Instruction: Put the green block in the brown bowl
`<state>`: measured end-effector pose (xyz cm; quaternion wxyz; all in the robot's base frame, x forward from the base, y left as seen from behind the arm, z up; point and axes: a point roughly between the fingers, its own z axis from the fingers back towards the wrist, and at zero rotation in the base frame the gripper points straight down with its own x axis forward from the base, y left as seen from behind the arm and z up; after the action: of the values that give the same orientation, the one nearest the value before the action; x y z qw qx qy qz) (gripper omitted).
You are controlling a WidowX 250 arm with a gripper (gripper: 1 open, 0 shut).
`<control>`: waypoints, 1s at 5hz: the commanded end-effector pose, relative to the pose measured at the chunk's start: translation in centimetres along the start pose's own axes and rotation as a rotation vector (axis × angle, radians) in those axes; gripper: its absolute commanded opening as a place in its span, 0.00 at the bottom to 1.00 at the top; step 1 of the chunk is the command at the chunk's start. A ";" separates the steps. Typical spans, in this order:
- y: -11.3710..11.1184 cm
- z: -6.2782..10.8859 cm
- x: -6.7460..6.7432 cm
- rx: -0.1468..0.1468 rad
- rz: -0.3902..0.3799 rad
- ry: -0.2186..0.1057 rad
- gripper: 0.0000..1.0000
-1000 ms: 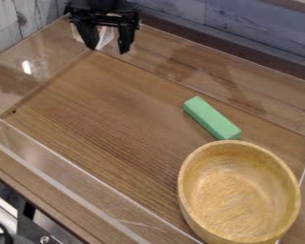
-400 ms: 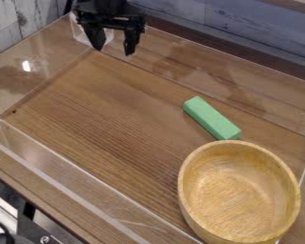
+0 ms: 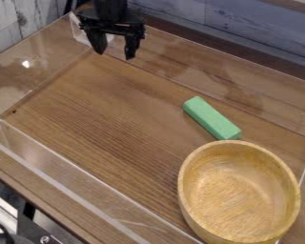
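Wooden tabletop [image 3: 104, 114]: the gripper [image 3: 114, 45], wide open and empty, has been shifted slightly toward 4 o'clock, nearer the green block [image 3: 212, 117]; brown bowl [image 3: 239, 193] unfilled.

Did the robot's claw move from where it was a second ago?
Yes. The gripper has slid a little down and right in the picture, away from the back corner of the clear wall and toward the green block. Its jaws are open.

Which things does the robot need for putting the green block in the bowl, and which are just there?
Needed:
green block
brown bowl, empty
gripper, open, holding nothing

Just there:
wooden table
clear plastic walls around it
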<state>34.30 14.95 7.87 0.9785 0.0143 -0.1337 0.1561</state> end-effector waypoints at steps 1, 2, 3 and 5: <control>0.6 1.8 1.9 0.011 -0.004 -0.082 1.00; 0.5 2.0 2.0 0.012 -0.010 -0.090 1.00; 0.2 2.0 1.6 0.001 -0.047 -0.094 1.00; -0.3 1.6 0.2 -0.003 -0.074 -0.058 1.00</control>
<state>33.63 14.44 6.70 0.9851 0.0106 -0.1241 0.1183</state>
